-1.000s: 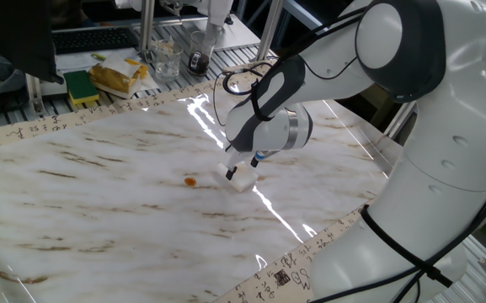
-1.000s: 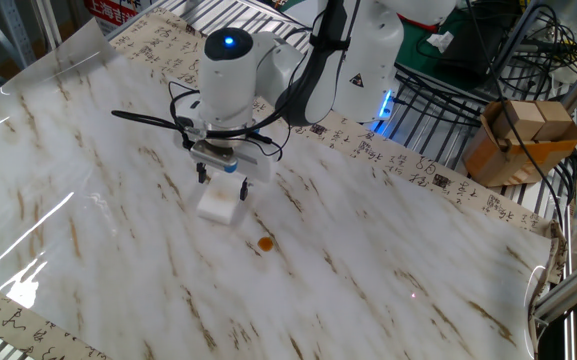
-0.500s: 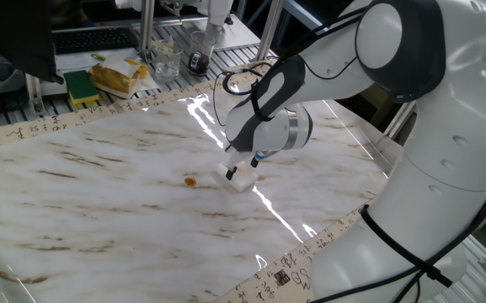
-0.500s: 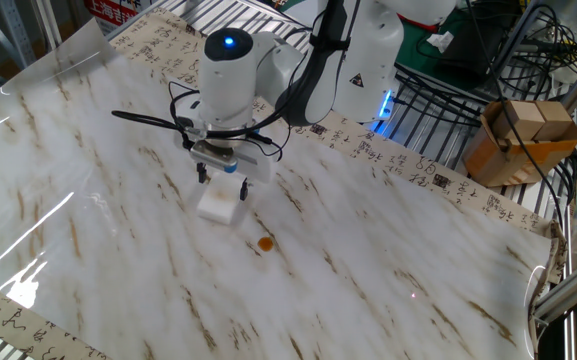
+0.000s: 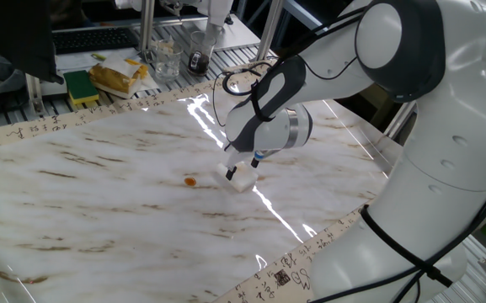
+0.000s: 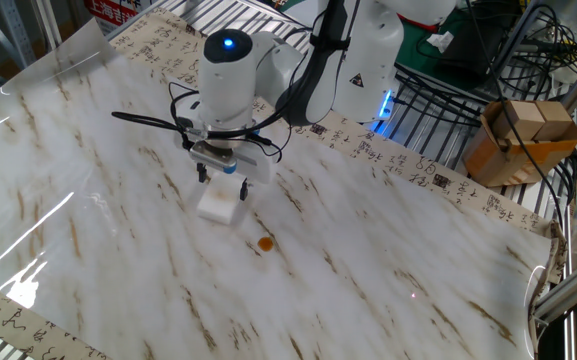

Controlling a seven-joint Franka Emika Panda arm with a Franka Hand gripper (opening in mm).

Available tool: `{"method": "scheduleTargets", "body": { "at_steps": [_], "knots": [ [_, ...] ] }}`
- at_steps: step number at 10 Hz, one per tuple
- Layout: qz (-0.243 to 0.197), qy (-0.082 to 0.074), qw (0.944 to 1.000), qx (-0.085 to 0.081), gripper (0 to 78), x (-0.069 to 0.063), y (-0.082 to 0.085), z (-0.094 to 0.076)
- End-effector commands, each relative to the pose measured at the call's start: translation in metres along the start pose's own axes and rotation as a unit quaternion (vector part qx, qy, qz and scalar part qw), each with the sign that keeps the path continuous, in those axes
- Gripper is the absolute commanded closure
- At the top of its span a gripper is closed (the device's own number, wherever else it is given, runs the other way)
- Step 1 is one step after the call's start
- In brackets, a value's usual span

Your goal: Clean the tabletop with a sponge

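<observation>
The sponge (image 5: 240, 179), a small white block, lies on the marble-look tabletop (image 5: 99, 210) near its middle; it also shows in the other fixed view (image 6: 218, 205). My gripper (image 5: 243, 167) points down right over it, also in the other fixed view (image 6: 223, 186). The two fingers stand about a sponge's width apart, with their tips at or just above the sponge's two ends. The jaws look open. A small orange spot (image 5: 190, 180) lies on the tabletop a short way from the sponge, seen too in the other fixed view (image 6: 265, 243).
Behind the tabletop's far edge sit a green-and-yellow sponge (image 5: 80, 87), a crumpled bag (image 5: 118, 77) and a glass (image 5: 166, 57). A cardboard box (image 6: 513, 140) and cables stand off the table in the other fixed view. The arm's base (image 5: 411, 210) stands at the table's right side.
</observation>
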State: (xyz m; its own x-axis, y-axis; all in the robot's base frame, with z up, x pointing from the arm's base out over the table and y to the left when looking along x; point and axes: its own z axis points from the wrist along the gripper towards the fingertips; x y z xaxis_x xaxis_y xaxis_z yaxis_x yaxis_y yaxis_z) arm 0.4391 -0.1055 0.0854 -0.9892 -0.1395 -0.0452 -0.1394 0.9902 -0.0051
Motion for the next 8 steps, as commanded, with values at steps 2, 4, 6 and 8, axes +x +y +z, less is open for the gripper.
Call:
{"method": "scheduleTargets", "body": {
  "at_steps": [2, 4, 6, 8],
  "knots": [
    [0.0, -0.009, 0.9999, 0.008, 0.1, -0.0009, -0.0004, -0.0008],
    [0.003, -0.008, 0.9999, 0.01, 0.1, -0.0009, -0.0004, -0.0008],
    [0.017, 0.0, 0.9999, 0.004, 0.1, -0.0009, -0.0004, -0.0008],
    [0.028, 0.013, 0.9995, -0.003, 0.1, -0.0009, -0.0004, -0.0008]
  ]
}}
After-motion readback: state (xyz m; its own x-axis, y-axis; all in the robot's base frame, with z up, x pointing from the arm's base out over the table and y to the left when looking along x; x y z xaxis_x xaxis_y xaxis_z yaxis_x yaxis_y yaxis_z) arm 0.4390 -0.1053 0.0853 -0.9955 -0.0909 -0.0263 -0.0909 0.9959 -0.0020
